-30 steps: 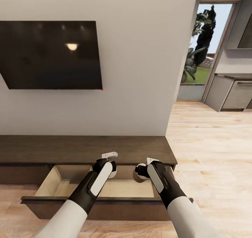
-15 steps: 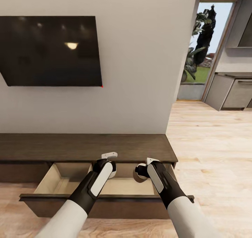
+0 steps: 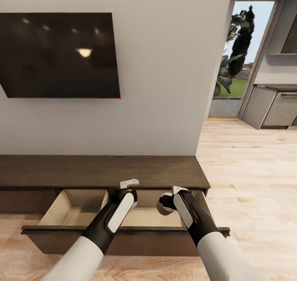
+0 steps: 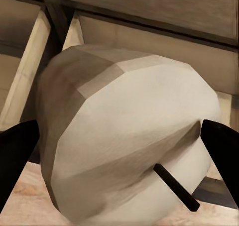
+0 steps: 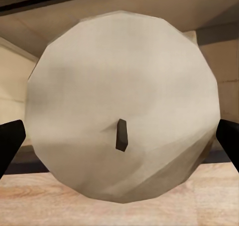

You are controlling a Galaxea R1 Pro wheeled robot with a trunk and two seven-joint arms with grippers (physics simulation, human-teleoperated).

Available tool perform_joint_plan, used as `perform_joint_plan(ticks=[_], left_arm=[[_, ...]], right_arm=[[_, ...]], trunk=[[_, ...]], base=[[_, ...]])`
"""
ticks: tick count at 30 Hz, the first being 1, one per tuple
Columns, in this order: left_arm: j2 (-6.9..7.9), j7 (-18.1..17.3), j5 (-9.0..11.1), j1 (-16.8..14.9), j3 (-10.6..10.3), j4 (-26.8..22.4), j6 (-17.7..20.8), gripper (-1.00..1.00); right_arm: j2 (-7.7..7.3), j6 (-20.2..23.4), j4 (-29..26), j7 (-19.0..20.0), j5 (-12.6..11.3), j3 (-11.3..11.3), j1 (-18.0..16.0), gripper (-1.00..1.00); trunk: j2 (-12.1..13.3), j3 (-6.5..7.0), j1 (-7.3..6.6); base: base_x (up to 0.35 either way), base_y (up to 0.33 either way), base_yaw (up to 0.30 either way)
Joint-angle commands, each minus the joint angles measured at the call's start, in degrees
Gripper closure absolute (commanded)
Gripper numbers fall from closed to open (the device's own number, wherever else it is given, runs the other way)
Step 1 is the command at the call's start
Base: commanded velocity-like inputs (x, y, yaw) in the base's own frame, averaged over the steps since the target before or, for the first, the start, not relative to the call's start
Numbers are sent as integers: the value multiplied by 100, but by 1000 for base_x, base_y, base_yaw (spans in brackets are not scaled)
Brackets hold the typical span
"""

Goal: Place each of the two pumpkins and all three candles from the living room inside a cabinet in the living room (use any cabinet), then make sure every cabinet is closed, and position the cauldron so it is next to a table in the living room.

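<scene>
Left claw [image 3: 133, 192] and right claw [image 3: 165, 202] sit low-centre in my head view, over the cabinet's [image 3: 99, 171] open drawer [image 3: 78, 208]. Left wrist: clenched on a candle [image 4: 129, 141]. Right wrist: gripping another candle [image 5: 122, 131]. Released too high, I reckon either could roll or bounce out.

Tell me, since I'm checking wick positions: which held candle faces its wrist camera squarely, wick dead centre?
The candle in the right gripper: its round end faces the camera, wick central. The left gripper's candle is tilted, wick off to one side.
</scene>
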Motion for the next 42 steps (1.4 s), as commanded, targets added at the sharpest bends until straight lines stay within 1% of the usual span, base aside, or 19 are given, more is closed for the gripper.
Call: perform_joint_plan(ticks=[1,3,5,7,9,22,29,39,42], left_arm=[[0,54,21,-5,-92,-3,0,100],[0,48,21,-5,-295,1,-84,100],[0,39,26,-5,-430,7,-208,100],[0,30,29,-5,-534,38,-299,100],[0,24,30,-5,-570,83,-329,100],[0,1,27,-5,-592,88,-339,100],[0,-5,43,-5,-597,75,-331,100],[0,-12,73,-5,-587,100,-327,100],[0,-9,67,-5,-590,107,-327,100]], right_arm=[[0,4,-7,-52,-53,7,-4,100],[0,-8,-6,-52,-53,6,-4,100],[0,-106,-3,-52,-53,5,-4,100],[0,-278,11,-52,-62,5,-4,100],[0,-344,17,-52,-68,5,-5,100],[-4,-401,20,-52,-70,-47,-13,100],[-12,-402,20,-52,-70,-48,-13,100],[-7,-398,20,-52,-70,-48,-13,100],[-7,-390,19,-52,-70,-48,-13,100]], trunk=[[-45,-24,22],[-125,-60,66],[-205,-96,110],[-285,-132,154],[-365,-168,198],[-887,-401,483],[-887,-401,483],[-887,-401,483],[-887,-401,483]], base=[[0,0,0],[0,0,0],[0,0,0],[0,0,0],[0,0,0],[0,0,0],[3,0,0],[103,0,0],[230,0,0]])
